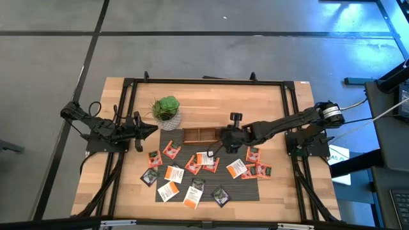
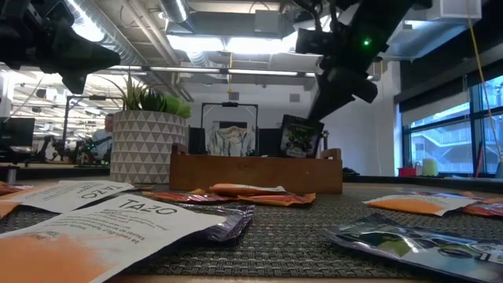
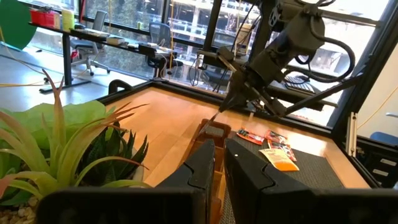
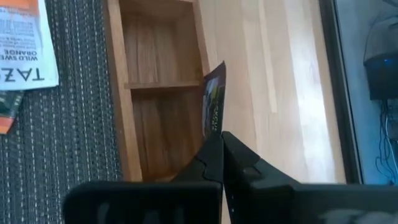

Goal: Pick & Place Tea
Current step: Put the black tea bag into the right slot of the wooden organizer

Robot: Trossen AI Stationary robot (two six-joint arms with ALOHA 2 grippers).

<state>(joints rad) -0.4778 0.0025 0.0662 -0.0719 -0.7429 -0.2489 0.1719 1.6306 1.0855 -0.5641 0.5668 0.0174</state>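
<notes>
The wooden table (image 1: 281,102) carries a dark woven mat (image 1: 246,188) on its near half. At the mat's far edge lies a brown wooden tray (image 1: 199,135) with three compartments, and just to its left stands a green potted plant (image 1: 167,112) in a white patterned pot. The right arm (image 1: 287,121) reaches in across the table to the tray's right end, while the left arm (image 1: 102,128) waits at the table's left edge, level with the plant. The left pincer (image 1: 152,128) points toward the pot, its fingers drawn close with only a slim gap between them. The right pincer (image 4: 221,138) is closed on a dark tea sachet (image 4: 213,99), which it holds upright on edge over the tray's right end, above the rim of the end compartment. The other tea sachets (image 1: 192,176), orange-red, white with orange print and dark, lie scattered flat across the mat in front of the tray.
</notes>
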